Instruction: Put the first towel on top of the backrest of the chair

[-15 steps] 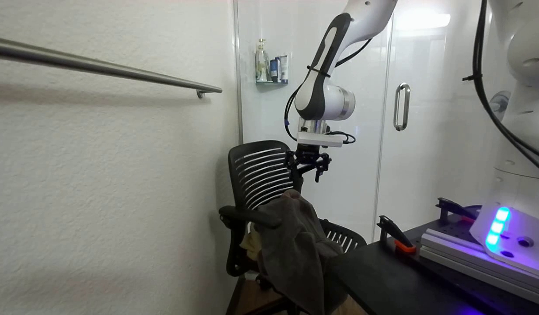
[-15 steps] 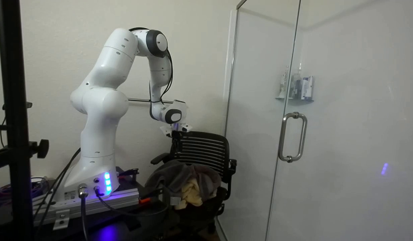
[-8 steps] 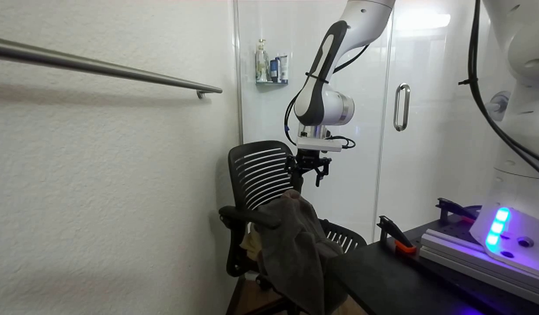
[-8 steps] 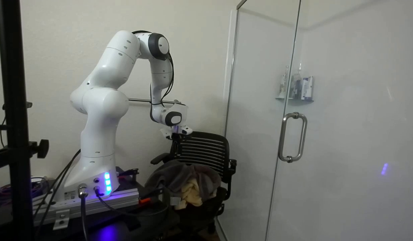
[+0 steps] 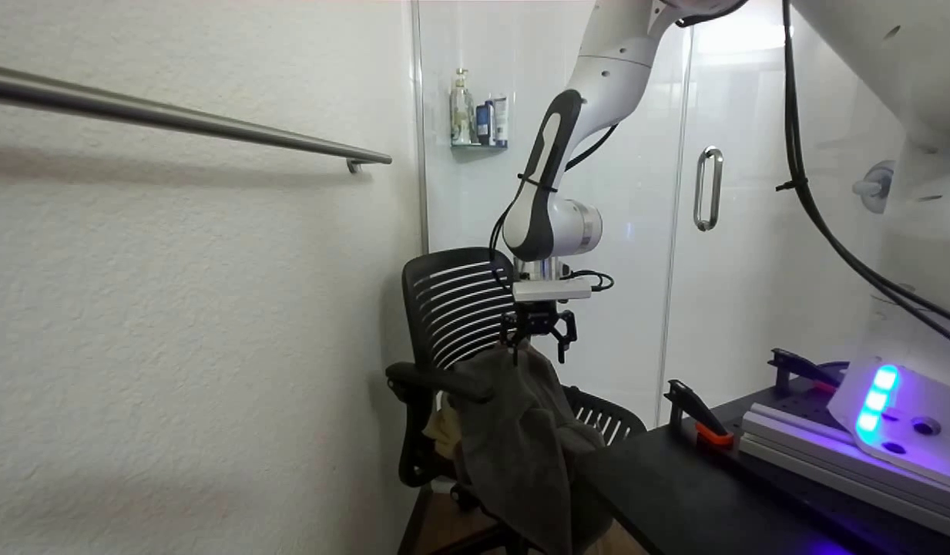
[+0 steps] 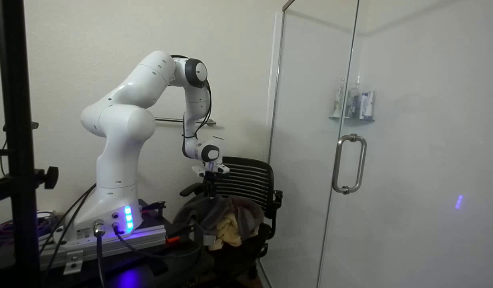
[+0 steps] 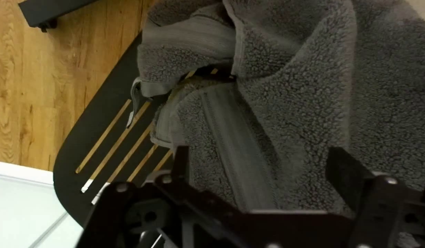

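downward hangs charcoal towel (image 5: 515,447), long axis steep, end effector (image 5: 538,359) above, jaws apart

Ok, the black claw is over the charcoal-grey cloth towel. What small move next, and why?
I'd probably ease the claw slightly lower. It stands open above the towel, with no cloth visibly gripped and contact unclear, and the towel lies over the black slotted seat, not yet over the rounded black ribbed backrest.

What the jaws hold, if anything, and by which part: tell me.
Nothing is held: the jaws stand open over the dark grey towel, gripping no part of it; whether they touch it is unclear.
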Robot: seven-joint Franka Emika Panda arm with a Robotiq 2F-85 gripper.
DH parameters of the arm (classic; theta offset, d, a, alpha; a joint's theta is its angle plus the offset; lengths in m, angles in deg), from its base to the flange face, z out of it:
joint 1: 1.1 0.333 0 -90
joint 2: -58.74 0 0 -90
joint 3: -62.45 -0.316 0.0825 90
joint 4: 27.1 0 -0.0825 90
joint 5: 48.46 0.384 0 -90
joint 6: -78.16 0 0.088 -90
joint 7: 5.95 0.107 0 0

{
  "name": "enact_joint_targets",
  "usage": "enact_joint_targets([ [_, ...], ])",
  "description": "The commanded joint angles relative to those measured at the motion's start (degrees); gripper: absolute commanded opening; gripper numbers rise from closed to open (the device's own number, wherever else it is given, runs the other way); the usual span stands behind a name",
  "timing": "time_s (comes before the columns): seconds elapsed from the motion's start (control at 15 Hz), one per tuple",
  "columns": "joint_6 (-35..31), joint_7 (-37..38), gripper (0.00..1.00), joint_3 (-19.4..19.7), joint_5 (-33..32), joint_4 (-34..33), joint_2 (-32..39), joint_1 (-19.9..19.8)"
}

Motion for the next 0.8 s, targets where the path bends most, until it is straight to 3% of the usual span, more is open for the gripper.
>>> enact_joint_targets([
  [0.0, -3.37, 0.04, 1.00, 0.17, 0.84, -4.04, 3.73, 0.73],
  [0.2, -5.44, 0.98, 1.00, 1.83, 1.08, -6.65, 6.52, 1.69],
  [0.73, -2.34, 1.56, 1.00, 2.53, 1.53, -10.33, 9.69, 1.39],
])
